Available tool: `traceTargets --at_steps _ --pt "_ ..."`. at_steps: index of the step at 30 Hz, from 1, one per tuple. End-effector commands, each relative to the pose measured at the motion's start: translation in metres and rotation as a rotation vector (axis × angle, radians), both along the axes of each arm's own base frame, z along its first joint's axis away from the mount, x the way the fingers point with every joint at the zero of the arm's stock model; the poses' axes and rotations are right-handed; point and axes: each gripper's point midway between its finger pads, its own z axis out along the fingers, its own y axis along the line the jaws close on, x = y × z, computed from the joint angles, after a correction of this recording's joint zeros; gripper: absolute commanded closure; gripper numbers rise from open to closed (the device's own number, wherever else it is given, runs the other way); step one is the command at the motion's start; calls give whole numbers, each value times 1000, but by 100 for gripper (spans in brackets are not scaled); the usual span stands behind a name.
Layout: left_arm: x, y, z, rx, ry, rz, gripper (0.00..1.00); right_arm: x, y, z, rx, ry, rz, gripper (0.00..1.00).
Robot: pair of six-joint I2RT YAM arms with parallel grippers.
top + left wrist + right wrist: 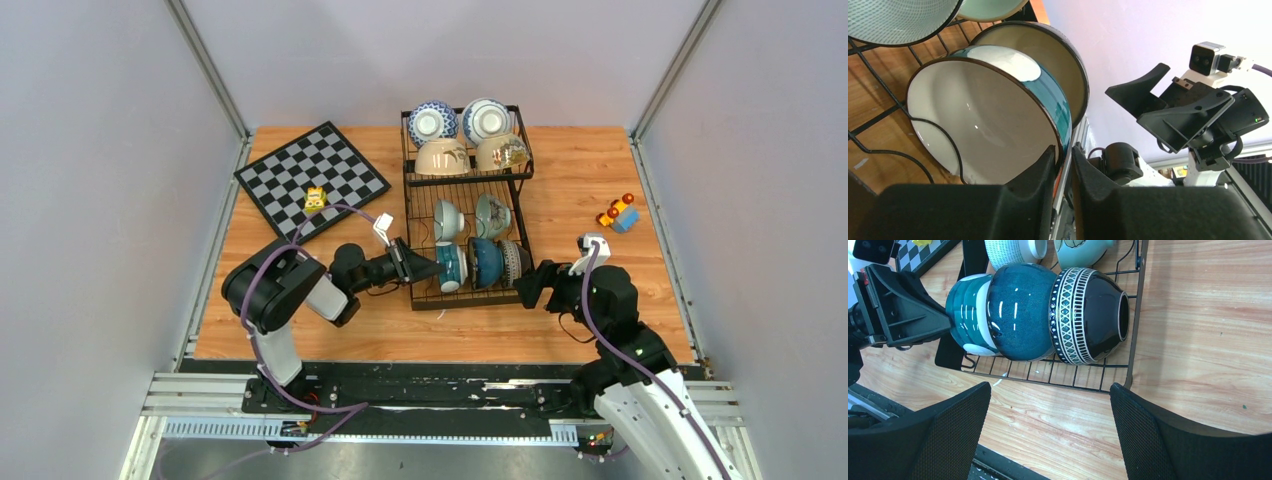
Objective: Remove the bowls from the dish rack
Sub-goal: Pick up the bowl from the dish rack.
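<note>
The black wire dish rack [468, 178] stands mid-table. Its upper basket holds two blue-and-white bowls [432, 122] and two beige bowls [442, 157]. The lower tray holds a white patterned bowl [448, 219], a pale teal bowl [492, 215] and a front row on edge: a teal-and-white bowl [452, 266], a dark blue bowl [1020, 310] and a dark patterned bowl [1088, 315]. My left gripper [1064, 150] is shut on the rim of the teal-and-white bowl [983, 120], one finger inside, one outside. My right gripper [1048, 435] is open and empty over bare table, at the rack's front right corner [1133, 340].
A chessboard [310, 178] with a small yellow toy [315, 198] lies at the far left. A small colourful toy [618, 213] sits at the right. Grey walls close in the table on three sides.
</note>
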Motion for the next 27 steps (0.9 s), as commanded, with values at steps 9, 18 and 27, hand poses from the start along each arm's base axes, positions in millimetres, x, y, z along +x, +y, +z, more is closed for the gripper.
traceTargets --at_steps 9,18,27 --pt "11 -11 30 -126 -69 -36 100 -6 2 -11 -25 18 29 7" --pt "16 -14 53 -162 -128 -41 100 -6 2 -12 -29 20 28 7" --pt "17 -14 83 -212 -184 -42 100 -6 2 -10 -27 17 28 7"
